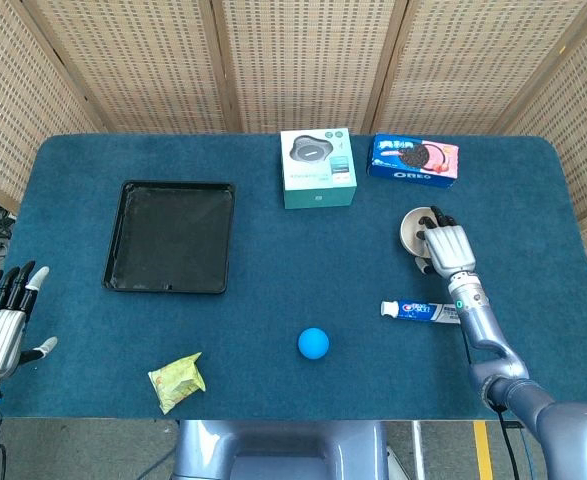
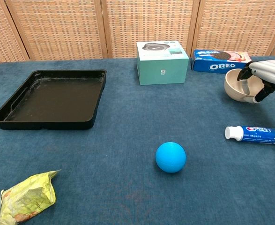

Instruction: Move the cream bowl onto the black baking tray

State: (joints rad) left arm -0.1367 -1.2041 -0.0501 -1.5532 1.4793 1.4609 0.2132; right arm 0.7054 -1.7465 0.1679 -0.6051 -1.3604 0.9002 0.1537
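Observation:
The cream bowl (image 1: 411, 229) (image 2: 234, 87) is at the right of the table, just in front of the Oreo box, tipped toward the left. My right hand (image 1: 444, 246) (image 2: 267, 72) grips its right rim, with fingers inside the bowl and the thumb outside. The black baking tray (image 1: 168, 236) (image 2: 57, 99) lies empty at the left, far from the bowl. My left hand (image 1: 1, 326) hangs open off the table's front left corner, holding nothing. Only the head view shows it.
A teal box (image 1: 318, 167) (image 2: 162, 62) and an Oreo box (image 1: 413, 159) (image 2: 219, 60) stand along the back. A toothpaste tube (image 1: 421, 311) (image 2: 255, 134) lies in front of the bowl. A blue ball (image 1: 313, 343) (image 2: 170, 157) and a yellow-green wrapper (image 1: 176, 380) (image 2: 27, 197) lie near the front.

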